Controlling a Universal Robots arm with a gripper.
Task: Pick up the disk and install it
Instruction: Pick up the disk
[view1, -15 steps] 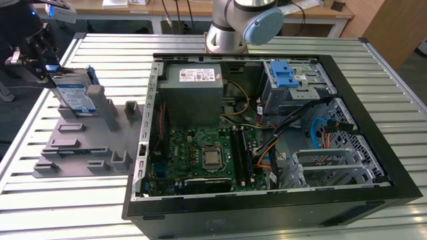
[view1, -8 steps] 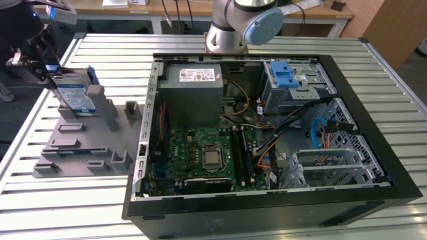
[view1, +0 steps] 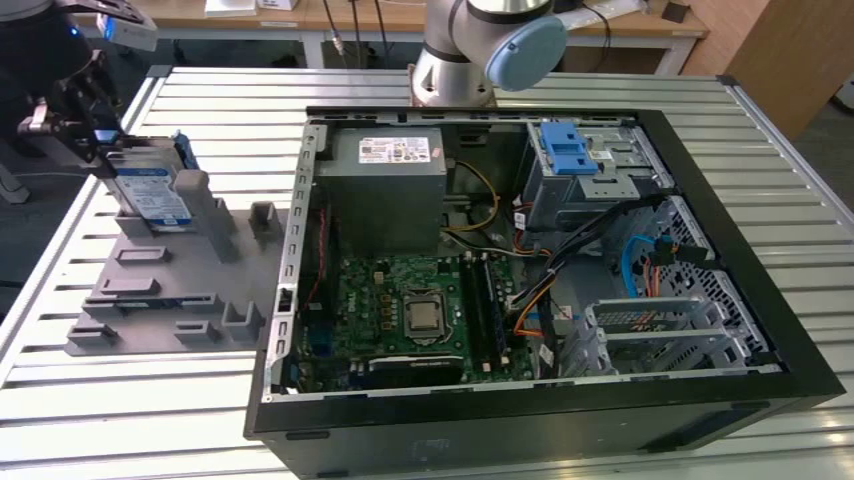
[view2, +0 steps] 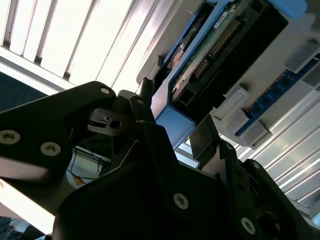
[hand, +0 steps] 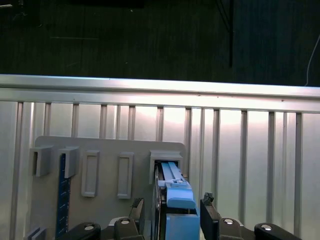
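On the exterior view's left, the gripper (view1: 96, 140) is at the top of the disk (view1: 147, 190), which stands up in the grey holder (view1: 147, 290) next to the open computer (view1: 534, 410). In the second wrist view the gripper (view2: 175, 117) is still closing around the blue end of the disk (view2: 220, 45), and in the first wrist view the disk (hand: 175, 192) has its far end down in the slot (hand: 167, 156). The hold will be only on one end, so I think a crooked pull could make the disk rub on the slot, tip or slip out.
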